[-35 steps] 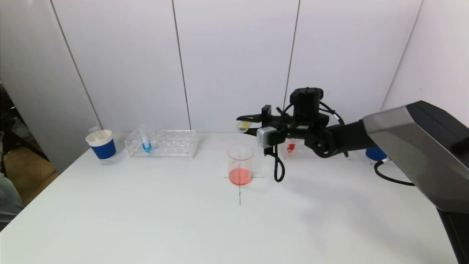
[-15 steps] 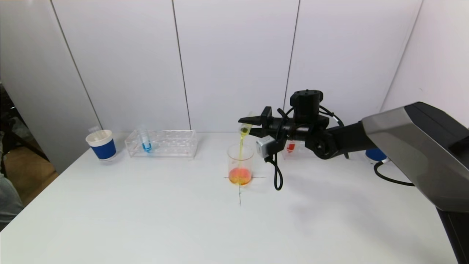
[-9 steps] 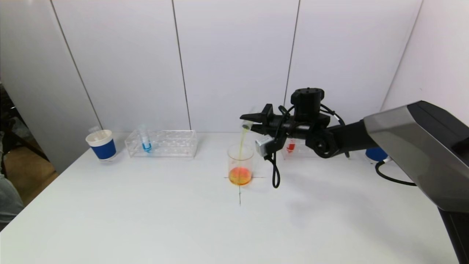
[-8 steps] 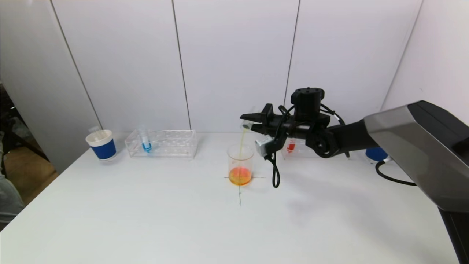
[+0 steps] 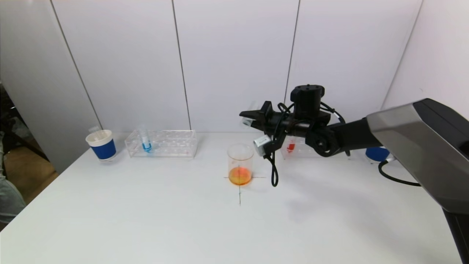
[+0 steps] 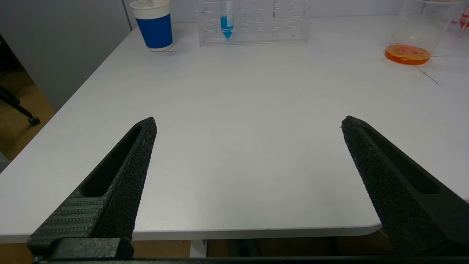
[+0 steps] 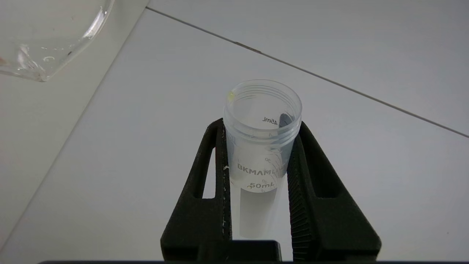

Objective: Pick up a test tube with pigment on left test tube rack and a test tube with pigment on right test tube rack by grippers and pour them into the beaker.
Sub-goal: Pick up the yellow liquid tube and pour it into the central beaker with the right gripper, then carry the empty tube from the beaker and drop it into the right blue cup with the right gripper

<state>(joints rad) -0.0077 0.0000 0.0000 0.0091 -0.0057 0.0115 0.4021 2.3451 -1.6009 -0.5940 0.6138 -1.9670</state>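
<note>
1. The right gripper [image 5: 249,119] is hovering above and just behind the beaker [image 5: 240,164], its arm reaching in from the right side of the counter [image 5: 183,220].
2. Its jaws are pinching tight on a clear test tube [image 7: 261,146], one on each side of the tube's body below the threaded rim.
3. The tube is lying tipped with its open mouth pointing away from the wrist; in the right wrist view it is looking empty, with only a small yellow trace sitting at the rim.
4. The beaker is standing upright on a cross mark drawn at the middle of the counter, holding a shallow layer of orange liquid [image 5: 240,175].
5. No stream is running between the tube and the beaker.
6. The left gripper [image 6: 249,124] is held well above the near edge of the counter with its jaws spread wide and nothing between them; it is out of the head view.
7. The left test tube rack [image 5: 161,143] is sitting at the back left of the counter, carrying one upright tube of blue pigment [image 5: 146,140] near its left end.
8. A blue and white paper cup [image 5: 101,145] is standing just left of that rack.
9. The right test tube rack [image 5: 297,148] is sitting behind the right arm, mostly hidden, with a tube of red pigment [image 5: 290,147] showing in it.
10. Another blue cup [image 5: 377,154] is peeking out beyond the arm at the right.
</note>
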